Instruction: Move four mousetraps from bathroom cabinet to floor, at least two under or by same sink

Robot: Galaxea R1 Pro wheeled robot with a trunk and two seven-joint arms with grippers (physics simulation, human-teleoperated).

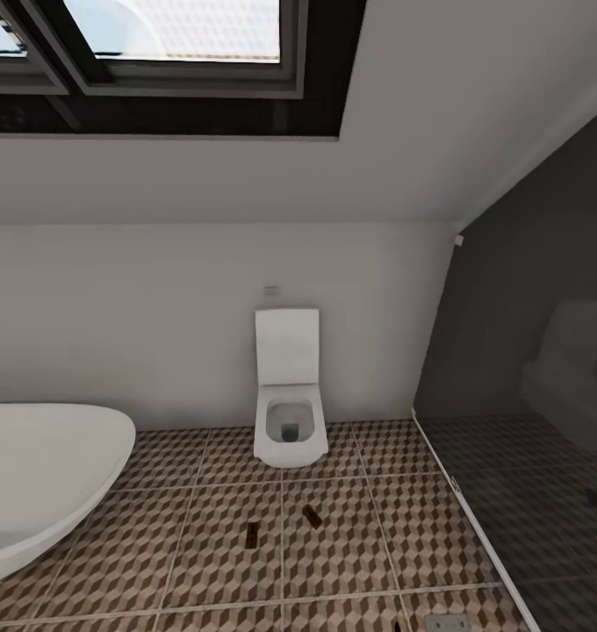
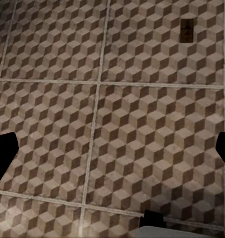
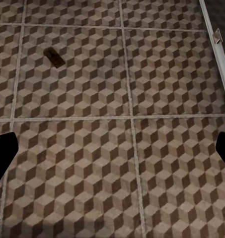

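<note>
**Two traps on the tiles, two not accounted for**

As far as can be judged, the task is about half done: two small flat brown wooden mousetraps, one (image 1: 252, 533) and the other (image 1: 312, 516), are laid apart on the bathroom floor of cube-patterned brown and beige tiles (image 1: 202, 562), in front of the white wall-hung toilet (image 1: 288, 412). Whether they lie next to a sink cannot be told. A white rounded tub (image 1: 44, 474) and a dark smoked-glass shower enclosure (image 1: 535, 395) are seen at the sides. The fingers of the left gripper (image 2: 112, 148) and of the right gripper (image 3: 112, 148) are spread wide, and nothing is held.
</note>
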